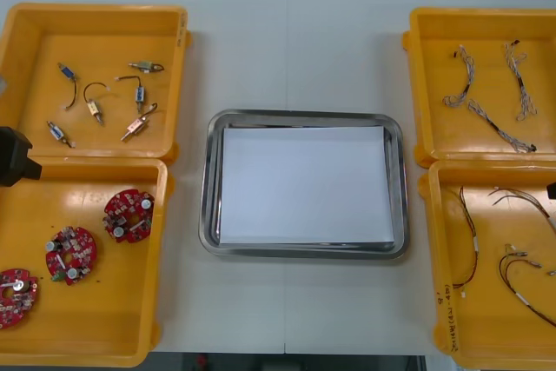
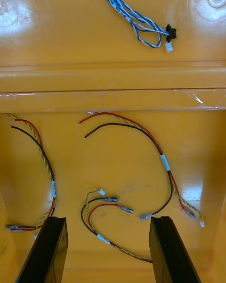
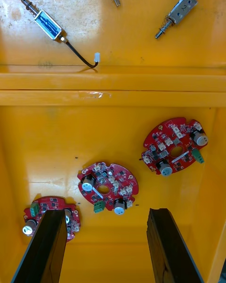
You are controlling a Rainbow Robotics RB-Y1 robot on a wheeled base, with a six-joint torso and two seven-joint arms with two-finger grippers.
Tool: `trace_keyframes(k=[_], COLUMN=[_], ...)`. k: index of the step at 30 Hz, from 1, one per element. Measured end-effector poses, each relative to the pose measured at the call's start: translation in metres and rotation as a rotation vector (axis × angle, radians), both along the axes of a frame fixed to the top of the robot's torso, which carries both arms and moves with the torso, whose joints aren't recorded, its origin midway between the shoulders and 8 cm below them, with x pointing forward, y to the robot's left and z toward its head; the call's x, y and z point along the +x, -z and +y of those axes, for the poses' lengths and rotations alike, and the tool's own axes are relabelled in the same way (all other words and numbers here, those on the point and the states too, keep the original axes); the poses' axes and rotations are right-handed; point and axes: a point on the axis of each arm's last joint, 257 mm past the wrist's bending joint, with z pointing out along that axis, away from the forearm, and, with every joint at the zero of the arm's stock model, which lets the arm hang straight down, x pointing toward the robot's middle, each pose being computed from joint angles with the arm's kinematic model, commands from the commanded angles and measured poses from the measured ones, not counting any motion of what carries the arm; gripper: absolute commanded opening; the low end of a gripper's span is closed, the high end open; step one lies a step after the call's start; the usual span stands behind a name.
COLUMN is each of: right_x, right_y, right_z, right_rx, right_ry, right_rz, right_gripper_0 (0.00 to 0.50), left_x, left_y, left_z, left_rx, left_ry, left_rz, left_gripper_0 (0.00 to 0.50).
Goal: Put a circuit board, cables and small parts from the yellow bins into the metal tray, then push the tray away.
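Black fingers of the left gripper (image 3: 106, 213) were held well apart, closed on nothing, over the near left yellow bin (image 3: 47, 141). Just beyond the gap between the fingertips, a round red circuit board (image 3: 108, 187) was seen lying flat on the bin floor. A second board (image 3: 175, 145) was placed farther out, ahead of one finger (image 3: 169, 245), and a third board (image 3: 47, 206) was partly covered by the other finger. Past the bin wall, small metal parts (image 3: 44, 21) were scattered in the far left bin (image 3: 127, 42).

Over the near right bin (image 2: 207, 146), the right gripper (image 2: 108, 219) was likewise held apart and unloaded. A short red, black and yellow cable (image 2: 108, 199) was curled just beyond the gap between its fingertips. A longer cable (image 2: 165, 162) was arched farther out. Past that bin's wall, a twisted blue and white cable (image 2: 136, 21) was laid.

Between the two grippers, well apart from both, the metal tray (image 1: 208, 180), white inside, was set on the table (image 1: 287, 23).
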Motion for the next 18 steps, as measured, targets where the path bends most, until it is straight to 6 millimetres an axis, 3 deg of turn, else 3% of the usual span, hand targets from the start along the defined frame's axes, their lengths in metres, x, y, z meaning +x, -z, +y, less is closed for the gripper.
trace_keyframes(k=[18], right_x=[0.0], right_y=[0.0], right_z=[0.0], right_rx=[0.0], right_ry=[0.0], right_rz=[0.0], right_gripper_0=[0.5], left_x=[0.0], left_y=[0.0], left_z=[0.0], left_rx=[0.0], left_ry=[0.0], left_rz=[0.0], left_gripper_0=[0.5])
